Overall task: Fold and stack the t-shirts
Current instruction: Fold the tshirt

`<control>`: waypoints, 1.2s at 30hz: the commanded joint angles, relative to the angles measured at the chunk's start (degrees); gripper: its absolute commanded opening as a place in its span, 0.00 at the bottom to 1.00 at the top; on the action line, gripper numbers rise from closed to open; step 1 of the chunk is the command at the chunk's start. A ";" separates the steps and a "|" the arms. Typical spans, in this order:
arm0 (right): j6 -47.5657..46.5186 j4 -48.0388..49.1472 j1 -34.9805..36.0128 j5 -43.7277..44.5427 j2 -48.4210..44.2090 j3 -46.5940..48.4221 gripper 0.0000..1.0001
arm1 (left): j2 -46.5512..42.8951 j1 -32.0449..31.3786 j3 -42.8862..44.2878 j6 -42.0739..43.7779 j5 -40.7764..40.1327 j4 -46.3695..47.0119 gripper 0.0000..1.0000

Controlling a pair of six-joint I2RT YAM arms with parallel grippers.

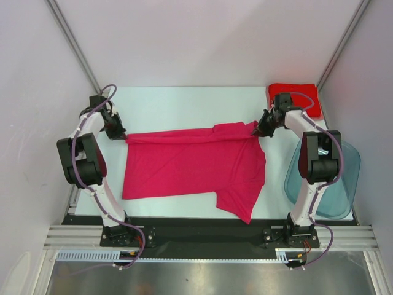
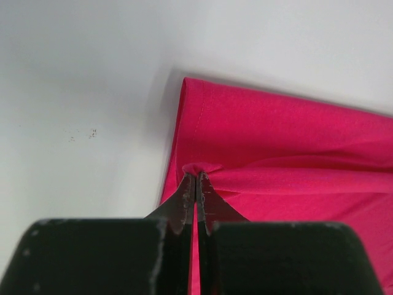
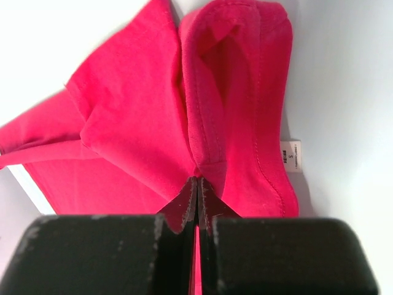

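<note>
A magenta-pink t-shirt (image 1: 190, 163) lies spread across the middle of the table, one sleeve hanging toward the front edge. My left gripper (image 1: 123, 135) is shut on its far left corner, and a small bunch of cloth (image 2: 199, 167) shows between the fingertips. At the shirt's far right, near the collar (image 3: 206, 110), my right gripper (image 1: 258, 130) is shut on the fabric, with a white size label (image 3: 290, 155) beside it. A brighter red t-shirt (image 1: 295, 95) lies folded at the back right corner.
A translucent blue-grey plastic tub (image 1: 328, 181) stands at the right edge, behind the right arm. White walls and metal posts enclose the table on three sides.
</note>
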 commanded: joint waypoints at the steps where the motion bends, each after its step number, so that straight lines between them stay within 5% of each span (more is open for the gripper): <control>1: 0.45 1.75 0.73 1.21 -2.67 -0.50 0.00 | -0.09 0.70 0.36 0.52 -1.55 0.27 0.00; 15: -0.17 2.02 0.64 1.91 -2.58 -2.43 0.00 | -0.09 0.52 -1.30 -0.44 -1.90 0.09 0.00; 18: -0.60 1.41 0.38 1.13 -2.23 -2.61 0.00 | -0.61 0.52 -4.01 -1.41 -1.73 0.27 0.10; 21: -3.14 -1.14 -0.15 1.47 -2.93 -3.04 0.15 | -6.13 0.44 -11.98 -5.17 -3.48 3.25 0.46; 23: -4.64 0.25 0.11 2.52 -6.51 -4.71 0.27 | -12.27 0.44 -15.44 -7.99 -4.44 5.97 0.51; 29: -4.13 13.88 1.08 4.73 -13.57 -9.29 0.45 | -20.82 0.09 -18.62 -10.90 -7.70 9.49 0.52; 36: -3.24 10.28 4.15 2.62 1.43 7.66 0.51 | -19.10 -3.34 -17.05 -12.14 -0.27 14.85 0.48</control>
